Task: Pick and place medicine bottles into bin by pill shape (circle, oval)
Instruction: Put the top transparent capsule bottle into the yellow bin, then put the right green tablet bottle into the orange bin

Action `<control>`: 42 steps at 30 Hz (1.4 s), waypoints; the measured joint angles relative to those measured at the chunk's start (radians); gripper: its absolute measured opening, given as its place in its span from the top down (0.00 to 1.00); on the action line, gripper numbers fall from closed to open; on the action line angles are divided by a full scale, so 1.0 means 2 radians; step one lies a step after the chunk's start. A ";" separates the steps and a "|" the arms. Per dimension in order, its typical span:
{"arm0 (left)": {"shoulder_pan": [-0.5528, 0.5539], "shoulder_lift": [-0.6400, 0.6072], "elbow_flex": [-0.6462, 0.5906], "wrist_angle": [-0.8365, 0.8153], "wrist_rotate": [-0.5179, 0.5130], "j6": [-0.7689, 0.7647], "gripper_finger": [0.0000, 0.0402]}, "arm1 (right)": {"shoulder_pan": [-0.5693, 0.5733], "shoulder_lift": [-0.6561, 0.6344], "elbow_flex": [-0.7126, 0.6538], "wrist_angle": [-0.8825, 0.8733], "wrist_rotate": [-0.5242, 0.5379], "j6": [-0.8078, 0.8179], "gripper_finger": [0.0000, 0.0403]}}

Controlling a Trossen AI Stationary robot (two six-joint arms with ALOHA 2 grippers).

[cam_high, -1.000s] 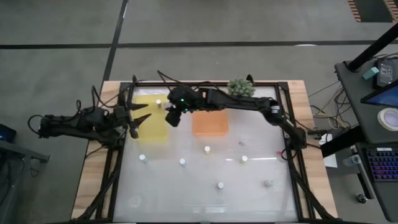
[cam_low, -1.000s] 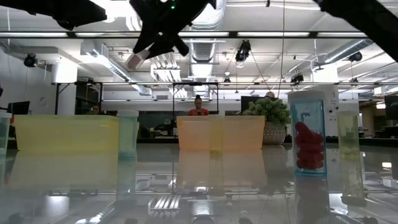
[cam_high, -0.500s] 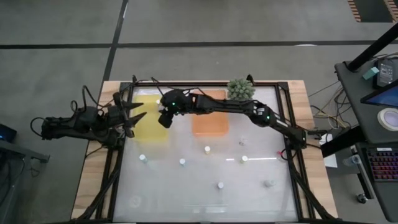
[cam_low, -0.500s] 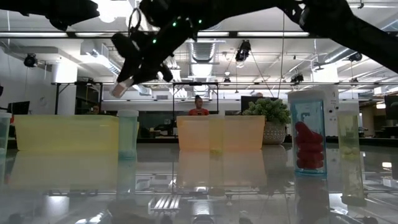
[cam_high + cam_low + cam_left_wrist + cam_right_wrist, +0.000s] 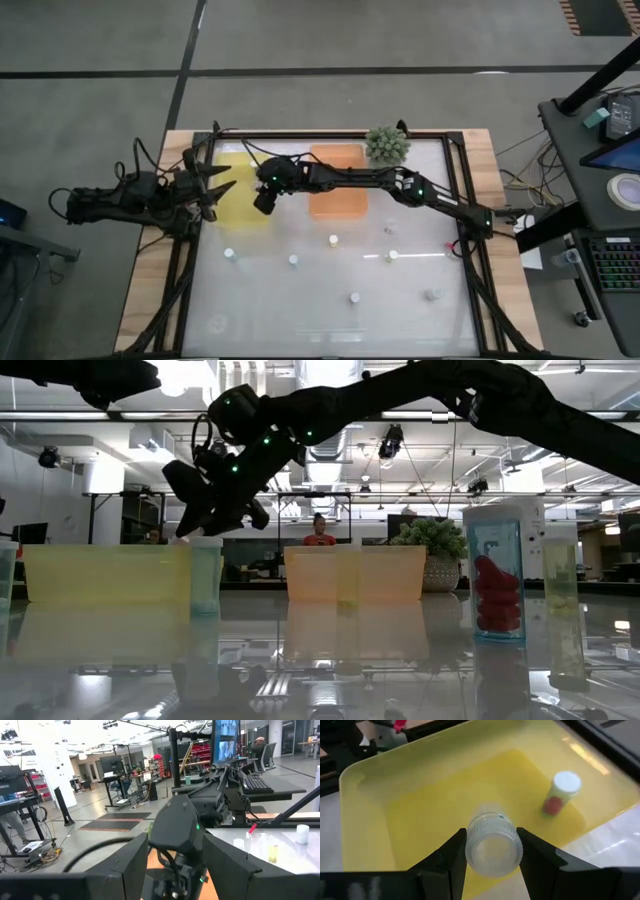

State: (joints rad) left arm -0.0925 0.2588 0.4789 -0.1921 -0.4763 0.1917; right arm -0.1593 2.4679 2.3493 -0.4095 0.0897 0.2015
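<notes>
While pinching a clear-capped bottle [image 5: 493, 845] between its fingers [image 5: 447, 857], hangs over the yellow bin [image 5: 243, 186], upper left of the high frame — right gripper [image 5: 264, 196]. Already lying inside: one bottle with red pills [image 5: 559, 794]. Parked at the bin's left edge, jaws spread, holding nothing: left gripper [image 5: 222, 188]. Scattered lower down across the table [image 5: 330, 310]: loose bottles [image 5: 333, 241].

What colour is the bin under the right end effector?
Translucent yellow bin, clearest in the right wrist view, below the right end effector gripping a clear-capped bottle.
</notes>
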 joint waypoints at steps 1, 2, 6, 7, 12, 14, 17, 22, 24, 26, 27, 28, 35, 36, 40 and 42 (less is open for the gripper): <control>0.000 0.000 0.000 0.000 0.000 0.000 0.57 | 0.000 0.001 0.000 0.000 -0.006 0.004 0.64; 0.000 0.001 0.000 -0.001 0.000 0.000 0.57 | 0.000 0.002 0.000 0.000 -0.010 0.004 0.64; 0.000 0.001 0.000 0.000 0.000 0.000 0.57 | 0.001 0.002 0.000 0.000 -0.010 0.005 0.63; 0.000 0.001 0.000 0.000 0.000 0.000 0.57 | 0.001 0.002 0.000 0.000 -0.010 0.009 0.62; 0.000 0.001 0.000 -0.001 0.000 0.001 0.57 | 0.001 0.002 0.000 -0.002 -0.011 0.017 0.56; 0.000 0.001 0.000 0.000 0.000 0.002 0.57 | 0.001 0.002 0.000 -0.001 -0.011 0.017 0.54; 0.000 0.001 0.000 -0.001 0.000 0.003 0.57 | 0.001 0.002 0.000 -0.002 -0.011 0.017 0.54; 0.000 0.000 0.000 -0.001 0.000 0.003 0.57 | 0.001 0.002 0.000 -0.002 -0.010 0.016 0.58; 0.000 0.001 0.000 -0.001 0.000 0.003 0.57 | 0.001 0.002 0.000 -0.002 -0.010 0.012 0.60; 0.000 0.001 0.000 -0.003 0.000 0.003 0.57 | 0.001 0.000 0.000 -0.008 -0.010 0.005 0.61; 0.000 0.001 0.000 -0.004 0.000 0.003 0.57 | 0.001 -0.003 -0.001 -0.014 -0.010 -0.004 0.62; 0.000 0.002 0.000 -0.003 0.000 0.003 0.57 | 0.002 -0.007 -0.001 -0.024 -0.010 -0.014 0.63; 0.000 0.006 -0.002 -0.003 0.000 0.001 0.57 | 0.026 -0.064 0.000 -0.114 0.001 -0.073 0.71; 0.000 0.007 -0.003 -0.003 0.000 0.000 0.57 | 0.032 -0.070 0.000 -0.131 0.010 -0.080 0.72; 0.000 0.008 -0.007 -0.003 0.000 -0.001 0.57 | 0.058 -0.099 0.000 -0.201 0.054 -0.100 0.76; 0.000 0.008 -0.008 -0.001 0.000 -0.002 0.57 | 0.072 -0.114 0.000 -0.233 0.072 -0.101 0.78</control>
State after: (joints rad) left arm -0.0921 0.2749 0.4621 -0.1950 -0.4762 0.1885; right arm -0.0156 2.2407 2.3489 -0.8761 0.2344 0.0002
